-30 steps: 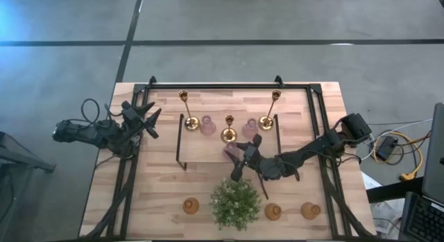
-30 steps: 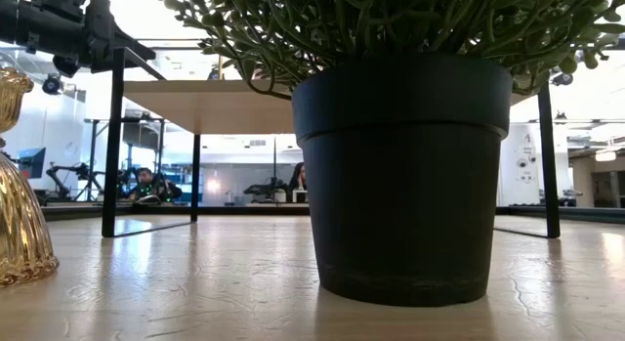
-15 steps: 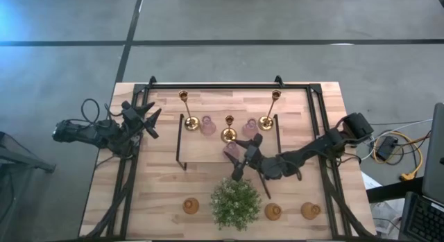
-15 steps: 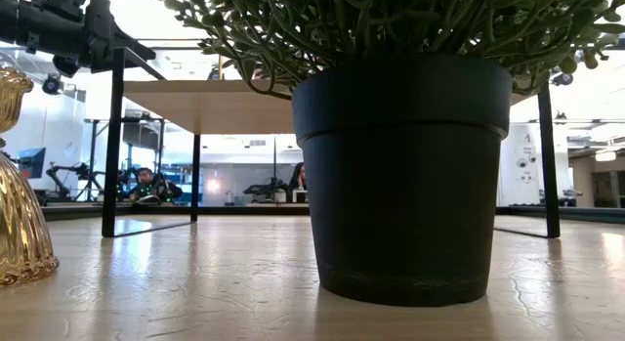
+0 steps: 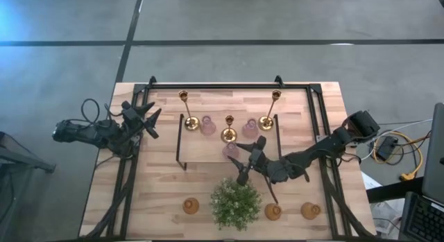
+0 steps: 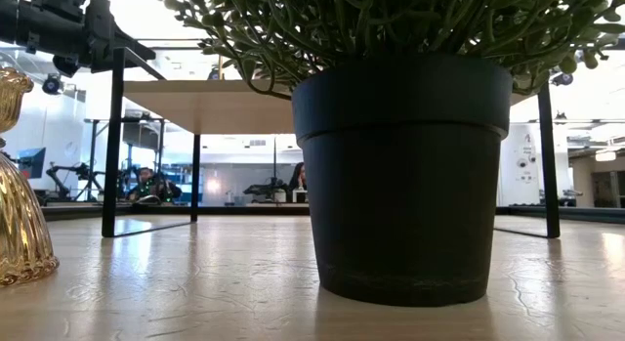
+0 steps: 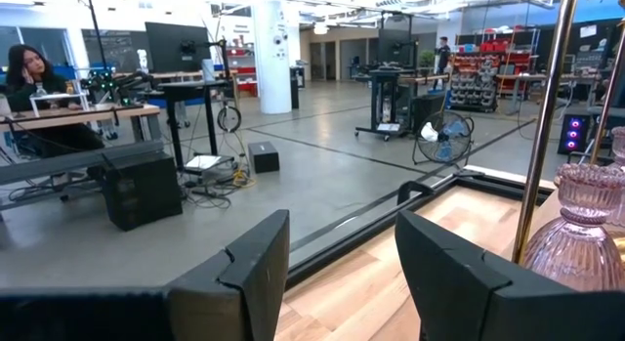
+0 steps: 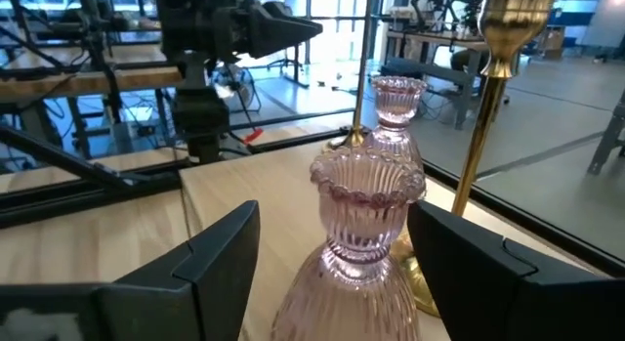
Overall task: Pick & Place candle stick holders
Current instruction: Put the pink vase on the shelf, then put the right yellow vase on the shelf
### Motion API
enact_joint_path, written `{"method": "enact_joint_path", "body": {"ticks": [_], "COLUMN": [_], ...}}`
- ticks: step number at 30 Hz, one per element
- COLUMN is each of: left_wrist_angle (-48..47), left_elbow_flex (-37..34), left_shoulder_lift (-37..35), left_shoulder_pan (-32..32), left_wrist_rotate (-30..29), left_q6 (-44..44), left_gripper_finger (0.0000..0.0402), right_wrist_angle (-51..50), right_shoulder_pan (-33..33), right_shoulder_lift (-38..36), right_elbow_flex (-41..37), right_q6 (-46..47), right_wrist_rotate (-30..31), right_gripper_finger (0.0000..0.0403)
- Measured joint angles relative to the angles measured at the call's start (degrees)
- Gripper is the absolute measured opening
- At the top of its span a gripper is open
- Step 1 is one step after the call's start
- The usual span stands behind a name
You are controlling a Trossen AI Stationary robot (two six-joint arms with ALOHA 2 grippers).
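Three pink glass candle stick holders (image 5: 231, 150), (image 5: 207, 125), (image 5: 248, 129) and three brass ones (image 5: 229, 134), (image 5: 191, 122), (image 5: 266, 122) stand on their bases on and around a low wooden shelf (image 5: 201, 150). Three amber ones (image 5: 191, 205), (image 5: 272, 212), (image 5: 310, 211) stand near the front edge. My right gripper (image 5: 246, 160) is open just right of the nearest pink holder (image 8: 363, 234), a finger on either side of it, apart from it as far as shows. My left gripper (image 5: 149, 121) waits open at the table's left, holding nothing (image 7: 342, 273).
A bushy green plant (image 5: 234, 204) in a black pot (image 6: 400, 175) stands at the front middle, close under my right arm. A black metal frame (image 5: 215, 84) runs along the table's far and side edges. Bare wood lies at the front left (image 5: 152, 193).
My right gripper has drawn back a little from the nearest pink holder, toward the table's right and near edges. The holder stays upright on the shelf where it was.
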Motion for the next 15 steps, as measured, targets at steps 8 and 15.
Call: {"method": "enact_joint_path", "body": {"ticks": [8, 15], "left_wrist_angle": [0.0, 0.0], "left_elbow_flex": [0.0, 0.0], "left_shoulder_lift": [0.0, 0.0], "left_shoulder_pan": [0.0, 0.0], "left_wrist_rotate": [0.0, 0.0], "left_q6": [0.6, 1.1], "left_gripper_finger": [0.0192, 0.0193], "right_wrist_angle": [-7.8, -23.1], "right_shoulder_pan": [2.6, 6.5], "right_shoulder_lift": [-4.2, -10.6], "right_elbow_flex": [0.0, 0.0], "right_q6": [1.2, 7.4], "right_wrist_rotate": [0.1, 1.7], "right_gripper_finger": [0.0251, 0.0252]}}
